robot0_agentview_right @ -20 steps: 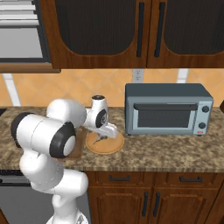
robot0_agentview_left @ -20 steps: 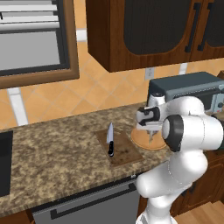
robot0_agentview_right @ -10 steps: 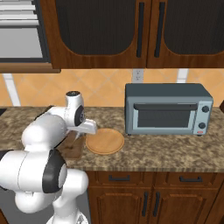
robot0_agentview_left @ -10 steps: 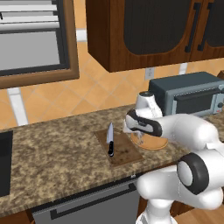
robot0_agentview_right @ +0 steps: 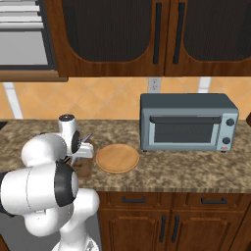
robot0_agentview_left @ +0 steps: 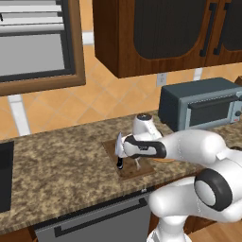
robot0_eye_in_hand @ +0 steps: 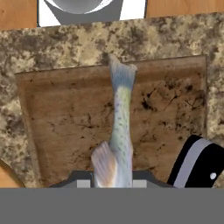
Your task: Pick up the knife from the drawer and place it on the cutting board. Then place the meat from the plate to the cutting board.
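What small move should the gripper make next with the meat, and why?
Probably lower a little and open. In the hand view the meat, a pale fish, hangs from the gripper right over the cutting board, beside the knife. The plate is already bare.

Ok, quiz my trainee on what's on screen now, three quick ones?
1. True or false: the plate is bare.
2. What lies flat on the cutting board? A knife, B plate, C nothing.
3. Fill in: the fingers hold the ___ over the board.
Key: 1 true. 2 A. 3 meat.
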Tool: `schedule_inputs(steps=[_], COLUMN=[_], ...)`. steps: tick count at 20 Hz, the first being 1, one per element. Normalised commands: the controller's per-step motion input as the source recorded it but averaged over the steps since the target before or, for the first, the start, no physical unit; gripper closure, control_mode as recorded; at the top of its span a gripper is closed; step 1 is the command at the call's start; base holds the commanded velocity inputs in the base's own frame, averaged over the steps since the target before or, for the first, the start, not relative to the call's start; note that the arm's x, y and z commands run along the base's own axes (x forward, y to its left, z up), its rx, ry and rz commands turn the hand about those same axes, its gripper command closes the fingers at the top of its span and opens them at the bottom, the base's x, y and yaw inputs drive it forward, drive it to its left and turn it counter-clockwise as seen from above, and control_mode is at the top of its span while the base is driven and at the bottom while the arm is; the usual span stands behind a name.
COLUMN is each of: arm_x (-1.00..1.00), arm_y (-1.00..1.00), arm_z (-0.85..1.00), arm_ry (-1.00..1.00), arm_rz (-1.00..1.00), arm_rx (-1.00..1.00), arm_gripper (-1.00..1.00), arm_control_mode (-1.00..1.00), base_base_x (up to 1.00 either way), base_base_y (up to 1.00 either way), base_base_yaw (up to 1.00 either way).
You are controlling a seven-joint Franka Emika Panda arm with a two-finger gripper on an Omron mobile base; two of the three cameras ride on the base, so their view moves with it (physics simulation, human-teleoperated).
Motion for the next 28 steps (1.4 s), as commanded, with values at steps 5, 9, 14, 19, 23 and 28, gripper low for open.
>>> schedule_inputs(steps=[5, 9, 14, 19, 23, 28], arm_x=[0.0, -0.03, -0.61, -1.0, -1.0, -0.99], arm_y=[0.0, 0.0, -0.15, -0.9, -1.0, -1.0], arm_z=[-0.05, 0.4, 0.97, 1.0, 1.0, 0.88], arm_ry=[0.0, -0.1, -0.39, -0.72, -0.7, -0.71], arm_rz=[0.01, 0.0, 0.0, 0.01, 0.0, 0.0], arm_rx=[0.0, 0.0, 0.0, 0.03, 0.06, 0.13], arm_gripper=[-1.0, -1.0, -1.0, -1.0, -1.0, -1.0], arm_control_mode=[-1.0, -1.0, -1.0, -1.0, -1.0, -1.0], base_base_x=[0.0, 0.0, 0.0, 0.0, 0.0, 0.0], base_base_y=[0.0, 0.0, 0.0, 0.0, 0.0, 0.0], base_base_yaw=[0.0, 0.0, 0.0, 0.0, 0.0, 0.0])
